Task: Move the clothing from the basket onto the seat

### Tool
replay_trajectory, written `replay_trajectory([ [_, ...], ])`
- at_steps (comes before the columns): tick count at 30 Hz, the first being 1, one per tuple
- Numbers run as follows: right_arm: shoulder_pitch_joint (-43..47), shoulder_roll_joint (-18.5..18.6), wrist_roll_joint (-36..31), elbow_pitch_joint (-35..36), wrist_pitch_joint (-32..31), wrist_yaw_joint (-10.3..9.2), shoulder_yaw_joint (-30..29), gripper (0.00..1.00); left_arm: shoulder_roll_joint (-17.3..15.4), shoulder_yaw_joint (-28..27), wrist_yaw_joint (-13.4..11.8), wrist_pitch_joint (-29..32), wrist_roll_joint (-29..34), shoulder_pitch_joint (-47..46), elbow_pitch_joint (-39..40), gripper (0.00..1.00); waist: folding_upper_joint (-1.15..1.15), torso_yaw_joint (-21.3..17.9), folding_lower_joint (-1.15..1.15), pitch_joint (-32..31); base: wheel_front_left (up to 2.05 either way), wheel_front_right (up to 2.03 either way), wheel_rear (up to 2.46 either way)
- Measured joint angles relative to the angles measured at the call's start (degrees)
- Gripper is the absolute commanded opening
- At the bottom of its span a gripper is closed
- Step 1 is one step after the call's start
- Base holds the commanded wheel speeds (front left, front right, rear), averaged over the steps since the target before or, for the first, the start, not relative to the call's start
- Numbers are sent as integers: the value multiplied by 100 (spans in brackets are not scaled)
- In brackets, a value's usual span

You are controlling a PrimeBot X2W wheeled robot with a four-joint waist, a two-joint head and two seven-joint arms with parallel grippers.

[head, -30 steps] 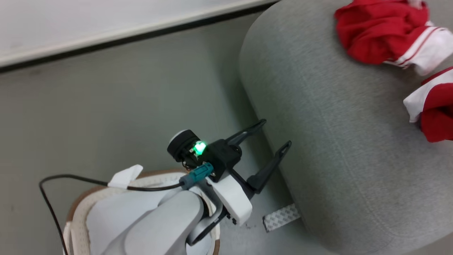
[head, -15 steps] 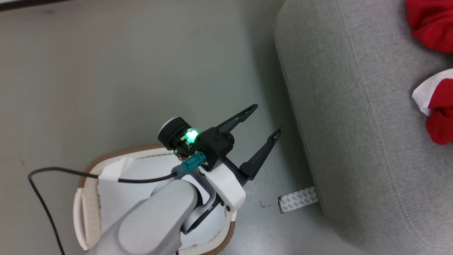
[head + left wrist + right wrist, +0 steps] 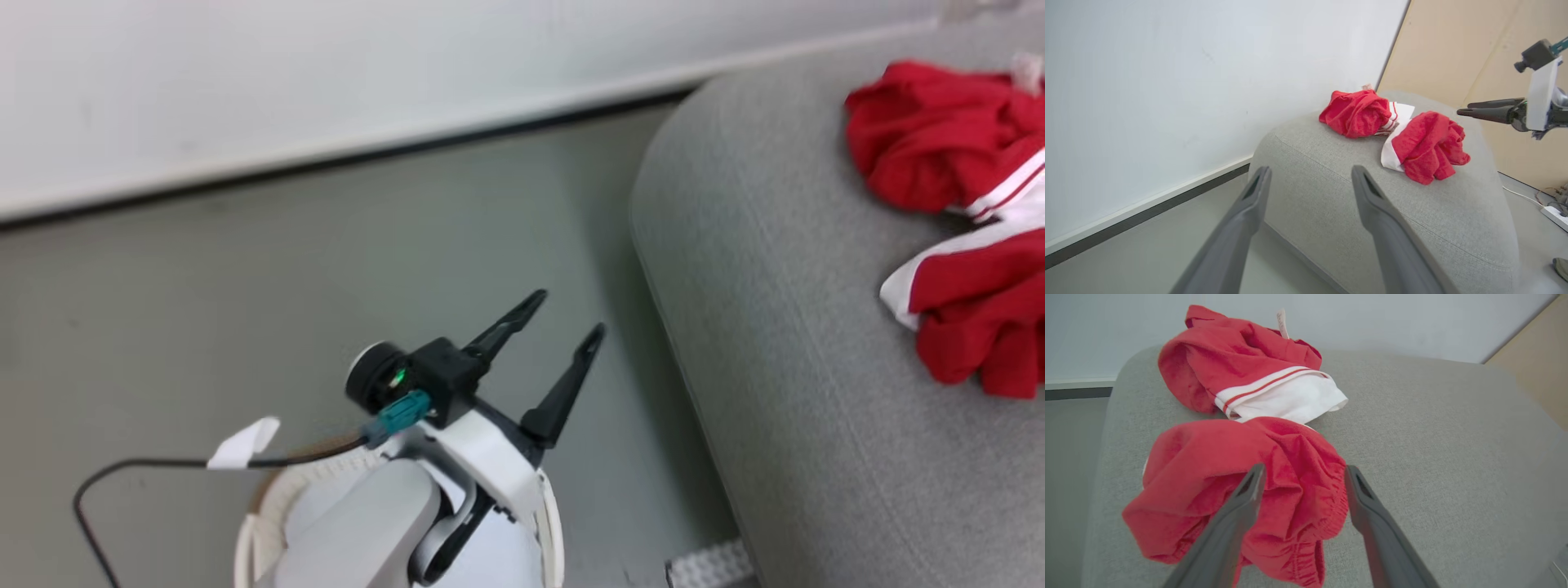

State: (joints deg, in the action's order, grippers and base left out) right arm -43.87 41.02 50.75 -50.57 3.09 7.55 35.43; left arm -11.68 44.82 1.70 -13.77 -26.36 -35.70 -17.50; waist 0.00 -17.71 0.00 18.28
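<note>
Two crumpled red garments with white panels lie on the grey sofa [image 3: 800,327]: one at the far end [image 3: 922,155], one nearer [image 3: 971,318]. The left wrist view shows them side by side [image 3: 1357,112] [image 3: 1427,143]. My left gripper [image 3: 565,313] is open and empty over the floor, left of the sofa's side. Under its forearm sits the cream basket [image 3: 555,523], its inside mostly hidden. My right gripper [image 3: 1304,470] is open just above the nearer garment [image 3: 1229,469], holding nothing, and appears side-on in the left wrist view [image 3: 1470,109].
A white wall with a dark baseboard [image 3: 326,163] runs behind the grey floor [image 3: 245,286]. A black cable [image 3: 122,469] loops from the left wrist. A patterned strip [image 3: 706,563] lies at the sofa's foot. A beige panel [image 3: 1474,49] and a power strip [image 3: 1553,212] stand beyond the sofa.
The head camera has swung: the wall is back in view and less of the basket shows. My left gripper stays open and empty beside the sofa.
</note>
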Motion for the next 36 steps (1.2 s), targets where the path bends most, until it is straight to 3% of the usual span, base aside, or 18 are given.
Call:
replay_trajectory([
  [4,58,448,27,552,-134,0,268,100,-21,-218,-114,-82,-101,280,-15,100,0,90,-1,-566,0,0,0],
  [9,57,768,109,1332,178,0,269,100,-163,-581,-304,-104,-236,574,135,100,0,273,-2,-1182,0,0,0],
  [16,336,712,8,2080,759,0,-178,100,-491,-1376,-655,-135,-318,1044,517,100,0,748,-2,-1722,0,0,0],
  [20,651,319,-180,2082,1023,1,-799,100,-558,-1801,-891,-136,-296,1462,711,100,0,1009,-1,-1890,0,0,0],
  [28,2168,-995,-1069,2809,1187,1,-1842,100,-475,-2710,-1083,-136,-213,2448,1088,100,0,1325,-1,-2068,0,0,0],
  [31,2786,-1578,-1454,3238,1190,1,-2194,100,-278,-3154,-1070,-136,-166,2791,1198,100,0,1368,0,-2056,0,0,0],
  [36,3609,-2371,-2301,3882,1194,1,-2494,100,116,-3738,-770,-136,176,3206,1230,100,0,1374,0,-1987,0,0,0],
])
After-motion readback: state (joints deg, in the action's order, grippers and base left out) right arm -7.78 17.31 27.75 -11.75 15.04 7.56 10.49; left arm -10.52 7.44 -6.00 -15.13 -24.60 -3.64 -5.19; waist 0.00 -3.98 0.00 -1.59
